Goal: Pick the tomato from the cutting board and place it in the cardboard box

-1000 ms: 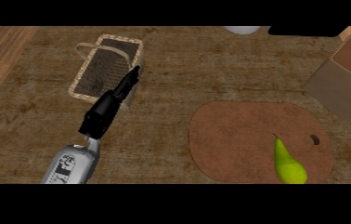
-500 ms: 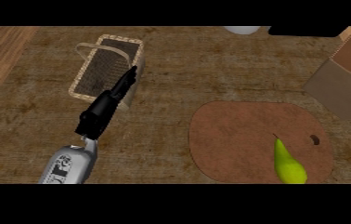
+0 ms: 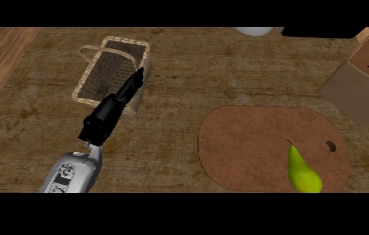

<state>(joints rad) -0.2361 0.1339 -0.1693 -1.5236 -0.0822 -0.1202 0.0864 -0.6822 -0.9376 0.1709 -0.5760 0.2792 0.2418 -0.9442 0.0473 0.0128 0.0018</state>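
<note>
Oddly, no tomato shows anywhere: the only thing on the cutting board (image 3: 252,141) is a green-yellow, pear-shaped fruit (image 3: 302,171), lying at the board's lower right with its stem pointing up-view. The left hand (image 3: 112,109) is over the left of the surface, fingers straight and held together, carrying nothing, its tips over the right-hand wall of a wicker basket (image 3: 108,70). The right hand is out of view. The cardboard box (image 3: 349,83) stands at the right edge, just beyond the board, only partly seen. Risks, as I judge them: the left hand is well apart from both fruit and box, so a reach across from there could clip the basket. The tapered fruit may roll if nudged off-centre. The task's name and the thing on the board disagree, so the target itself is in doubt. Surface (image 3: 187,83): dark, worn wood grain, with a paler plank strip at far left. At the top edge are a white round object (image 3: 254,31) and a black block (image 3: 320,32), both cut off.
</note>
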